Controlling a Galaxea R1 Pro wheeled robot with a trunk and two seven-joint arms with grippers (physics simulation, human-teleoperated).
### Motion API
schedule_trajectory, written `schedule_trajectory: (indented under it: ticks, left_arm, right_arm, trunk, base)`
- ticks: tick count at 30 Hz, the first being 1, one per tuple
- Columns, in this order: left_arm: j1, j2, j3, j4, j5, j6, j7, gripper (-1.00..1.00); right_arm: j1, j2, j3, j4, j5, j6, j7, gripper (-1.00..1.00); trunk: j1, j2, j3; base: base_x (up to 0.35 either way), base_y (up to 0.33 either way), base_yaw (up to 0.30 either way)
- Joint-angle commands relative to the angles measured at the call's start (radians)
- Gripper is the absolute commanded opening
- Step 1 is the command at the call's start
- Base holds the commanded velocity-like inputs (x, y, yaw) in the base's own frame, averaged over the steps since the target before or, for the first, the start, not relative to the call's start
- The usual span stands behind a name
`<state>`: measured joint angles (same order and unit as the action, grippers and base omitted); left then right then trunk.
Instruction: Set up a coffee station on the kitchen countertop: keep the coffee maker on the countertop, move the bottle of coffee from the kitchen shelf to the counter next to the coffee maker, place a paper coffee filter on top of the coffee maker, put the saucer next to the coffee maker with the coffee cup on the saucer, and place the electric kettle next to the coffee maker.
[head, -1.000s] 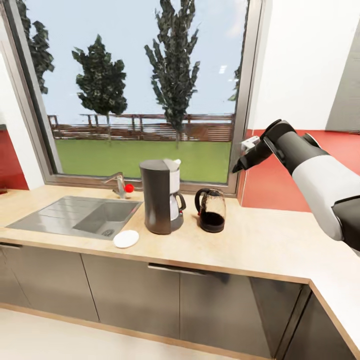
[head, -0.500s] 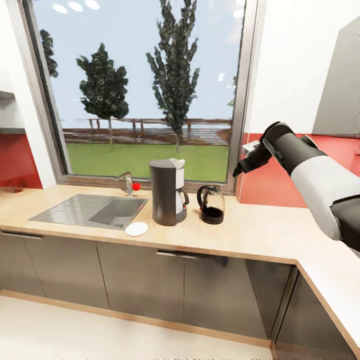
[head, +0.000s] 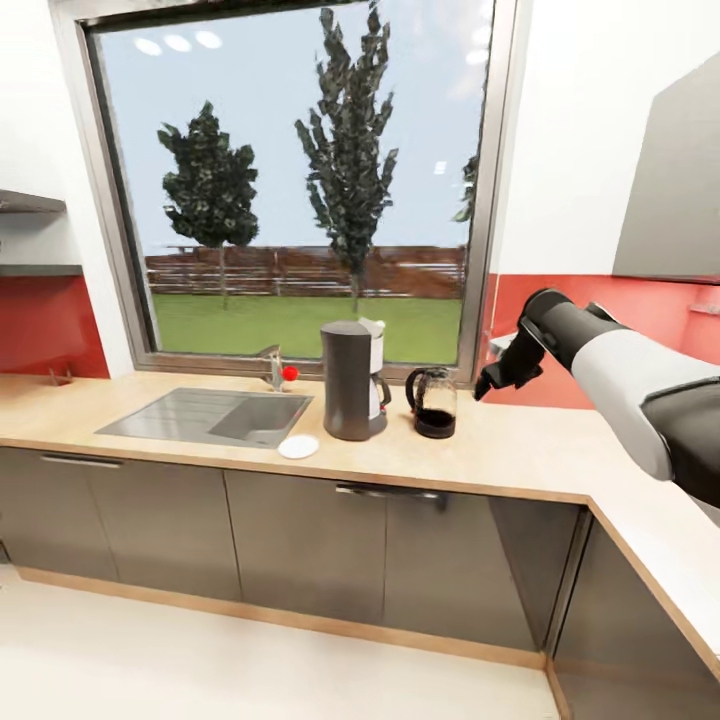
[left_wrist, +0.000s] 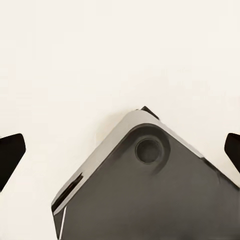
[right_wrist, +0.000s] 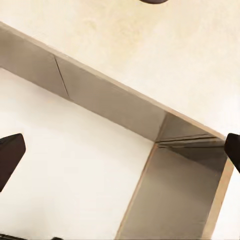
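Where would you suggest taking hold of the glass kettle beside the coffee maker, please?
Probably by the looped handle on the electric kettle. It stands upright on the countertop, and the handle curves out on the side facing the coffee maker, leaving only a narrow gap. A pincer would best come from the front, closing across the handle.

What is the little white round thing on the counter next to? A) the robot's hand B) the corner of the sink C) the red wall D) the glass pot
B: the white saucer lies on the countertop at the front corner of the sink, left of the coffee maker.
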<state>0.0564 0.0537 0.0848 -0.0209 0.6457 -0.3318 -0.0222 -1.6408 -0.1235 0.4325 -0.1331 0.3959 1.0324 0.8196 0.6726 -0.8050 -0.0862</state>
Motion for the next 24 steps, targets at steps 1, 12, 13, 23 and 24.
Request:
schedule_trajectory:
  ticks: [1, 12, 13, 23, 24]
  left_arm:
    - [0.0, 0.0, 0.008, -0.002, -0.003, -0.001, -0.002, 1.0]
    - [0.0, -0.014, 0.002, -0.002, -0.014, -0.006, -0.002, 1.0]
    - [0.0, -0.015, 0.001, -0.002, -0.015, -0.006, -0.002, 1.0]
    - [0.0, -0.034, 0.002, -0.004, -0.017, -0.052, -0.002, 1.0]
    - [0.0, -0.037, 0.001, -0.004, -0.017, -0.054, -0.002, 1.0]
  right_arm:
    - [-0.001, 0.0, -0.003, 0.01, 0.009, 0.002, 0.009, 1.0]
    - [0.012, 0.005, -0.003, 0.161, 0.007, -0.033, 0.005, 1.0]
    - [0.026, 0.005, -0.003, 0.164, 0.006, -0.033, 0.004, 1.0]
    - [0.3, 0.067, -0.004, 0.167, -0.046, -0.116, -0.031, 1.0]
    - [0.339, 0.068, -0.004, 0.167, -0.079, -0.139, -0.044, 1.0]
  trunk:
    - [0.0, -0.001, 0.0]
    - [0.0, -0.001, 0.018]
    - [0.0, -0.001, 0.02]
    - [0.0, -0.001, 0.036]
    - [0.0, -0.001, 0.037]
  base:
    - [-0.307, 0.067, -0.061]
    - [-0.326, 0.014, -0.067]
    - [-0.33, 0.0, -0.069]
    - [-0.169, 0.0, -0.069]
    - [-0.009, 0.0, -0.069]
